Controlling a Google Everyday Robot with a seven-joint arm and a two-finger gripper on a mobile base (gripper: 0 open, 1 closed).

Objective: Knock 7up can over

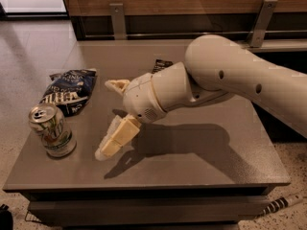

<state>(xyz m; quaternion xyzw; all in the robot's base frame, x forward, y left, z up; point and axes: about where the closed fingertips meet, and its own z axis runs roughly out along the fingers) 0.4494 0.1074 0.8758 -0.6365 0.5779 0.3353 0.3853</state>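
7up can (51, 131) upright; pincer (103, 120) spread nr it.

The arm (230, 75) runs off the right edge and hides most of the wrapper (162, 64). Its gripper (109, 116) hangs over the worktop (249, 162) near the can (50, 131).

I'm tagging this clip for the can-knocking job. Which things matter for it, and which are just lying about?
For the job: 7up can, upright near the table's front left corner; gripper, jaws open, just right of the can, not touching it.
Lying about: dark blue chip bag behind the can; black wrapper, partly hidden behind the arm.
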